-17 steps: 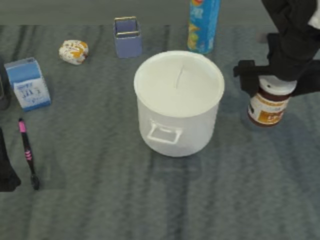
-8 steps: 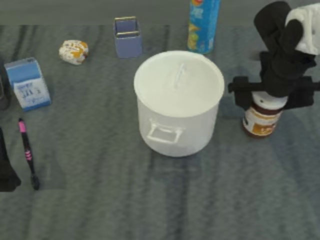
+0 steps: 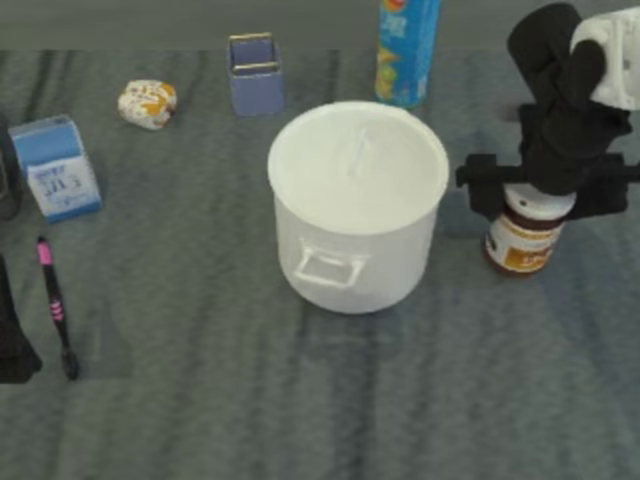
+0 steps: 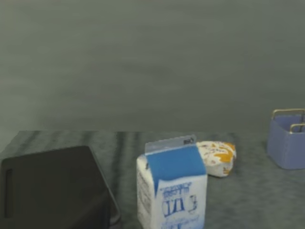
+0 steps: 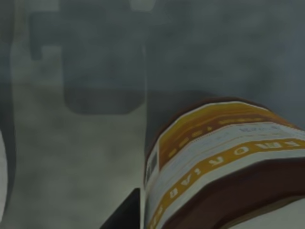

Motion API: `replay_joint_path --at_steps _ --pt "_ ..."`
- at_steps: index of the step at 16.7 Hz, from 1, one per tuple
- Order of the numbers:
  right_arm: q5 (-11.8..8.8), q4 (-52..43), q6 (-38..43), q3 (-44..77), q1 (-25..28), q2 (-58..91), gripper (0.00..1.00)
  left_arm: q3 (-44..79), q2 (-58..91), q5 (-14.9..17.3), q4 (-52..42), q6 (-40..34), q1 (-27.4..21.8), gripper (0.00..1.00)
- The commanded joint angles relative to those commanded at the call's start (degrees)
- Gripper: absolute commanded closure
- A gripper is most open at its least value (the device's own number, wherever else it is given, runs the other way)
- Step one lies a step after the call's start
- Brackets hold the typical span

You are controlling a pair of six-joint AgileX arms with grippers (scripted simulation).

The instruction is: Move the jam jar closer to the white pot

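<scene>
The white pot (image 3: pixel 355 200), with a flat lid and a side handle, stands mid-table. The jam jar (image 3: pixel 522 245) stands upright just right of it, with a narrow strip of cloth between them. My right gripper (image 3: pixel 545 190) sits straight over the jar's white lid, shut on the jar. In the right wrist view the cream-and-orange label (image 5: pixel 224 157) fills the lower corner and one dark fingertip (image 5: pixel 126 212) lies against it. My left arm (image 3: pixel 12 350) is parked at the left edge.
A tall blue carton (image 3: pixel 405 50) stands behind the pot. A lavender basket (image 3: pixel 255 72), a wrapped bun (image 3: pixel 147 102), a blue milk carton (image 3: pixel 57 168) and a pink-and-black toothbrush (image 3: pixel 55 305) lie on the left. A dark box (image 4: pixel 52 191) sits beside the milk carton.
A second ago the right gripper held the jar farther right; it carried it left, nearer the pot. Nothing has moved in the last half second.
</scene>
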Motion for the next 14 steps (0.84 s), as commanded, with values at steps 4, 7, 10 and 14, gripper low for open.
replay_joint_path --at_steps 4,7,10,14 --pt "0.00 0.00 0.00 0.00 0.00 0.00 0.32 0.00 0.00 0.00 0.00 0.00 0.00 0.00" --pt "0.00 0.00 0.00 0.00 0.00 0.00 0.10 0.00 0.00 0.00 0.00 0.00 0.00 0.00" --pt "0.00 0.00 0.00 0.00 0.00 0.00 0.00 0.00 0.00 0.00 0.00 0.00 0.00 0.00" --pt "0.00 0.00 0.00 0.00 0.00 0.00 0.00 0.00 0.00 0.00 0.00 0.00 0.00 0.00"
